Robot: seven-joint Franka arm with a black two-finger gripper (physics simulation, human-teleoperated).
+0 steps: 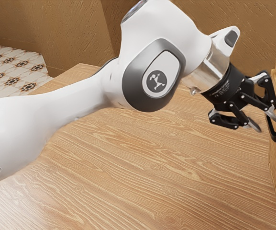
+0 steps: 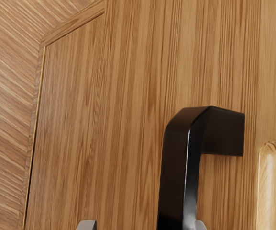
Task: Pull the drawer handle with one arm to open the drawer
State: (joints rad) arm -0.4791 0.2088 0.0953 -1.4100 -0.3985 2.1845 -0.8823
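- Seemingly the drawer [image 2: 104, 120] is unopened; its front looks flush, though the seam is hard to judge.
- End effector [image 1: 263, 120] spread open at the black handle [image 2: 181, 167], not clamping it.
- Remaining: grip, pull.

The drawer front [image 2: 104, 120] is stripy wood. The handle [image 2: 178, 167] by the fingers [image 1: 254, 126] is smooth, a bit shiny, black.

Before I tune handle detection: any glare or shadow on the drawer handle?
Wrist view: the black bent bar handle carries a faint pale sheen along its edge, no hard glare; exterior view: the white robot arm throws a soft shadow on the wood-grain table.
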